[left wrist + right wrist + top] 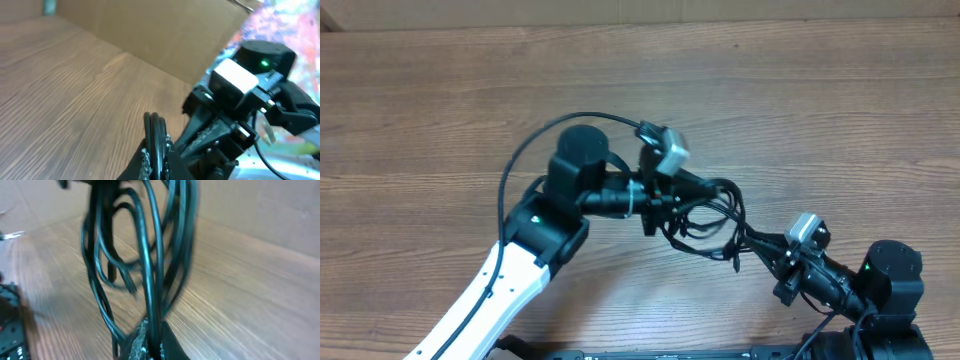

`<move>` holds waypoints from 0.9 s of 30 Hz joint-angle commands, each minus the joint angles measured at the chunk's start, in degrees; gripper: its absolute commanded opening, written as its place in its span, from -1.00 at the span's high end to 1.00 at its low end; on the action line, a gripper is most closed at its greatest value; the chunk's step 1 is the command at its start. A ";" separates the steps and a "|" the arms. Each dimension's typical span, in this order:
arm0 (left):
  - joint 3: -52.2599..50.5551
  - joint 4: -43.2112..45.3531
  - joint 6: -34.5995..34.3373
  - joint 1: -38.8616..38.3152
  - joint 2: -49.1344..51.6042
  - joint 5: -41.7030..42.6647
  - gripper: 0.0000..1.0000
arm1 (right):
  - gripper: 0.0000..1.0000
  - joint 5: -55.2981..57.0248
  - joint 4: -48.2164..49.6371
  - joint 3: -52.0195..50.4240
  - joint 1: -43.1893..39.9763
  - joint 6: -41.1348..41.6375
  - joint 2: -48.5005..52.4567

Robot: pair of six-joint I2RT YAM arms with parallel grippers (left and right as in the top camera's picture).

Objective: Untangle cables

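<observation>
The left gripper point(156, 159) is clenched on black strands of the cables point(712, 216). The right gripper point(152, 344) pinches another strand. The tangled loops stretch between them over the wooden table point(440, 100), running upper-left to lower-right seen from overhead.

No readable text, label, brand, number or sign anywhere

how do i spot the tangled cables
Above the wooden table, look between the two arms' tips. The cables are the knot of thin black loops strung from the left gripper to the right gripper, much thinner than the thick arm cable arching nearby.
</observation>
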 commanded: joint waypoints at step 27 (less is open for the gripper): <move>0.83 -7.37 -1.36 13.05 -0.46 4.79 0.92 | 0.76 24.44 -0.81 0.48 0.31 23.58 -0.09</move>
